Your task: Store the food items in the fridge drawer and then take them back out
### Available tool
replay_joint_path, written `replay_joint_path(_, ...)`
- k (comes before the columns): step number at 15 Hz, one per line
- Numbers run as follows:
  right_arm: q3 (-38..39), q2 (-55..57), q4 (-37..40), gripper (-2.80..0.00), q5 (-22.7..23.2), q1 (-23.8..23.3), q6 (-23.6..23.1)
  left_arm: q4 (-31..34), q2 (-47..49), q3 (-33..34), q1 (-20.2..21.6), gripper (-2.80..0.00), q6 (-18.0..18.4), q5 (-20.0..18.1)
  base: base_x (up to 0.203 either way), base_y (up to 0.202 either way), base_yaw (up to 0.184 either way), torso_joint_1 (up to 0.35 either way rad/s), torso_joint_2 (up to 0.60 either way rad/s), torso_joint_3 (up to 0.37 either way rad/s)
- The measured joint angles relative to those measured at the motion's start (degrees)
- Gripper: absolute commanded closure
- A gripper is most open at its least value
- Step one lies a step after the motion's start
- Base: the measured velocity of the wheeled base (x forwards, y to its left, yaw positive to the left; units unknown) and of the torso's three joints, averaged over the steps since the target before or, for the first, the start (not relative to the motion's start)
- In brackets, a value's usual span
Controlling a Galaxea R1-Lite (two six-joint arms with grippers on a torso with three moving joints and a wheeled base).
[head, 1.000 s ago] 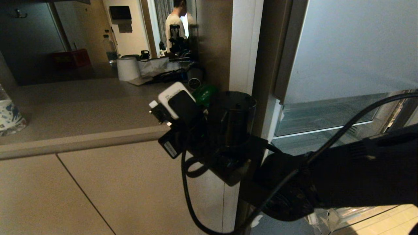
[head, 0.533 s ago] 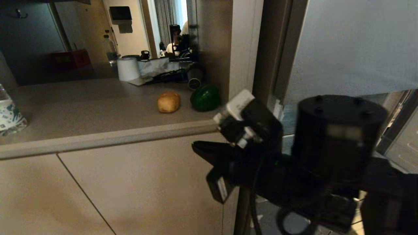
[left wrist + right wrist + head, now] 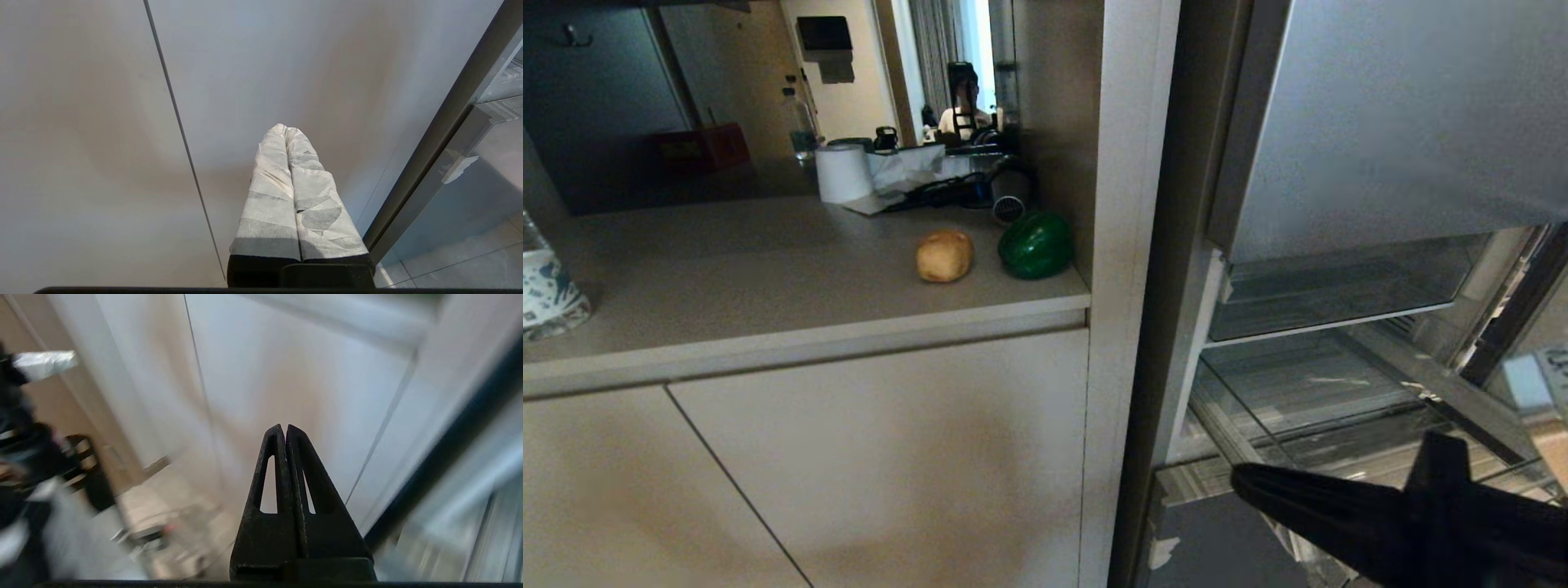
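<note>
Presently: right gripper [image 3: 284, 430], fingers pressed together, nothing held, low beside the open fridge drawer [image 3: 1331, 392]. Left gripper [image 3: 286, 130], taped fingers together, parked facing the cabinet front [image 3: 102, 122]. Bell pepper [image 3: 1036, 244] and tan potato-like lump [image 3: 944, 255] sit side by side, apart, on the table [image 3: 727, 278]. Advice: open the fingers before reaching; approach the pepper from above, clear of the side panel [image 3: 1127, 204].

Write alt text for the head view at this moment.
A glossy green bell pepper and a tan-brown rounded lump sit side by side on a beige countertop, left of an open fridge with a pulled-out clear plastic drawer. The black right hand, shut and empty, pokes in low at the right.
</note>
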Motion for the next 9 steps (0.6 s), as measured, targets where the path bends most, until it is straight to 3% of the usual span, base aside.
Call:
replay_joint_path(2, 4.72, -6.34, 3.15, 0.00, -0.29, -2.68, 4.34, 0.00, 0.00, 0.00, 0.00, 0.00, 0.00, 0.01, 0.000, 0.000, 0.000, 0.000, 0.00, 0.000)
replay_joint_path(4, 7.45, -11.27, 5.10, 0.00, -1.83, -8.28, 6.89, 0.00, 0.00, 0.00, 0.00, 0.00, 0.00, 0.01, 0.000, 0.000, 0.000, 0.000, 0.00, 0.000)
replay_joint_path(6, 9.41, -15.70, 6.94, 0.00, -3.88, -16.33, 7.43, 0.02, 0.00, 0.00, 0.00, 0.00, 0.00, 0.01, 0.000, 0.000, 0.000, 0.000, 0.00, 0.000)
replay_joint_path(9, 10.36, -19.69, 9.40, 0.00, -5.46, -32.21, 7.41, -0.01, 0.00, 0.00, 0.00, 0.00, 0.00, 0.01, 0.000, 0.000, 0.000, 0.000, 0.00, 0.000)
